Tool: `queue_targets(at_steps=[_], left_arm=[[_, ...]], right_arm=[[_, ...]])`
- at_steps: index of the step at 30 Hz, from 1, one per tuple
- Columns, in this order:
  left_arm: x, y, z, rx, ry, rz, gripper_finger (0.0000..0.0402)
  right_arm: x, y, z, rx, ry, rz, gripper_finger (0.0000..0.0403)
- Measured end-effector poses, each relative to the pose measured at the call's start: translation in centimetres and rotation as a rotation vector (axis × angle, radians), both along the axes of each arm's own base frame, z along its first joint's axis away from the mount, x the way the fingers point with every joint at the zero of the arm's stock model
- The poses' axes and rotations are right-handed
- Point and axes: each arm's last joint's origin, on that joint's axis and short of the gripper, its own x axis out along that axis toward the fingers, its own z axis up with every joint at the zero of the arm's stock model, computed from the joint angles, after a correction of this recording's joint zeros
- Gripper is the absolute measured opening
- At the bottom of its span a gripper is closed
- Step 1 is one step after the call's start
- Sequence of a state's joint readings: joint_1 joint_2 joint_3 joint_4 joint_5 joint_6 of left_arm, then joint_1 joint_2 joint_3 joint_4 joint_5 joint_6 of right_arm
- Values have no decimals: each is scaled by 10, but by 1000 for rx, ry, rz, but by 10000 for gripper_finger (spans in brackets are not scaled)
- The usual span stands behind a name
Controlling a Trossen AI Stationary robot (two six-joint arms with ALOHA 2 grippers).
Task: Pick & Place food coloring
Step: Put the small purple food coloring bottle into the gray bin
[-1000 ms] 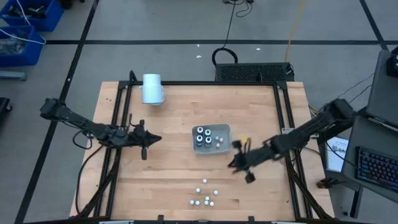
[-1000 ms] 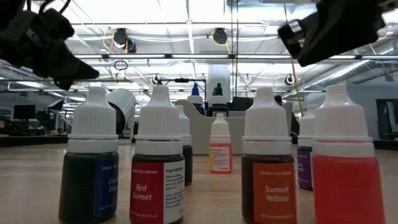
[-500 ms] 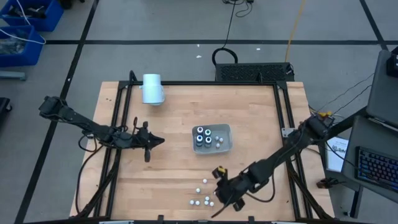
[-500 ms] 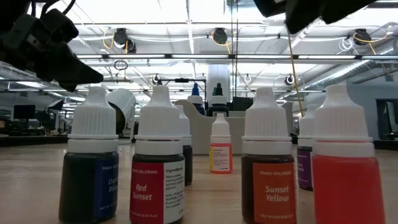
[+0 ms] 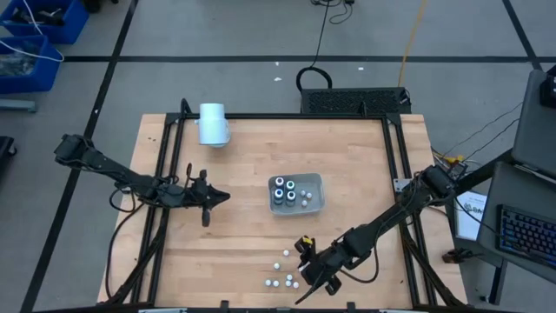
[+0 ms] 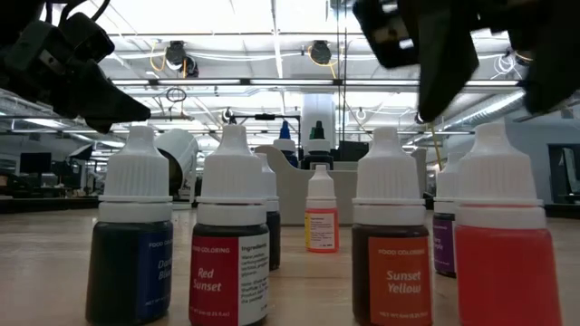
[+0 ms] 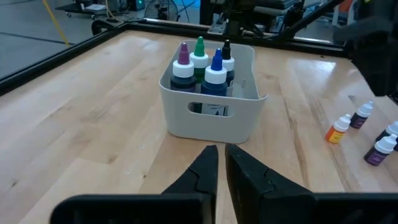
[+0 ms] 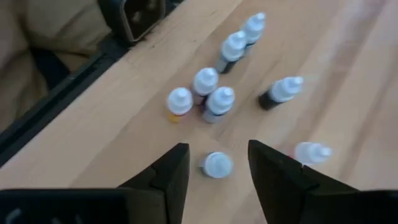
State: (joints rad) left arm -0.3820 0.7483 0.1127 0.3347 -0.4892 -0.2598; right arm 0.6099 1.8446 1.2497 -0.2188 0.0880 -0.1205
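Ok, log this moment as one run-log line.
right gripper: open above loose food coloring bottle | left gripper: shut, idle facing tray

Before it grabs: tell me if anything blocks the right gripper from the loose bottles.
Nothing visible does. The right gripper, jaws open, hangs directly over one white-capped bottle; the other loose bottles stand apart beyond it.

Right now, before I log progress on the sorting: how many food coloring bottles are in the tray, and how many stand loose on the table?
Food coloring bottles in the tray, high view: 7
Loose bottles on the table, right wrist view: 8, though more may lie outside that view
Total: 15
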Motion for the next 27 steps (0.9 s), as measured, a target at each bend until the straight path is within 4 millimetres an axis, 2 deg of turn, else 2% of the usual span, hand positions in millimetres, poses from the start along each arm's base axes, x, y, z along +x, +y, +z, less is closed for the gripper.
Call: queue_targets(at_steps=[5, 12, 27], left_arm=[[0, 0, 0, 2, 0, 4, 48], [0, 0, 0, 5, 0, 5, 39], [0, 0, 0, 5, 0, 7, 37]], right_arm=[[-1, -6, -13, 54, -22, 13, 145], [2, -16, -18, 52, -22, -13, 144], [-5, -21, -37, 180, -117, -2, 144]])
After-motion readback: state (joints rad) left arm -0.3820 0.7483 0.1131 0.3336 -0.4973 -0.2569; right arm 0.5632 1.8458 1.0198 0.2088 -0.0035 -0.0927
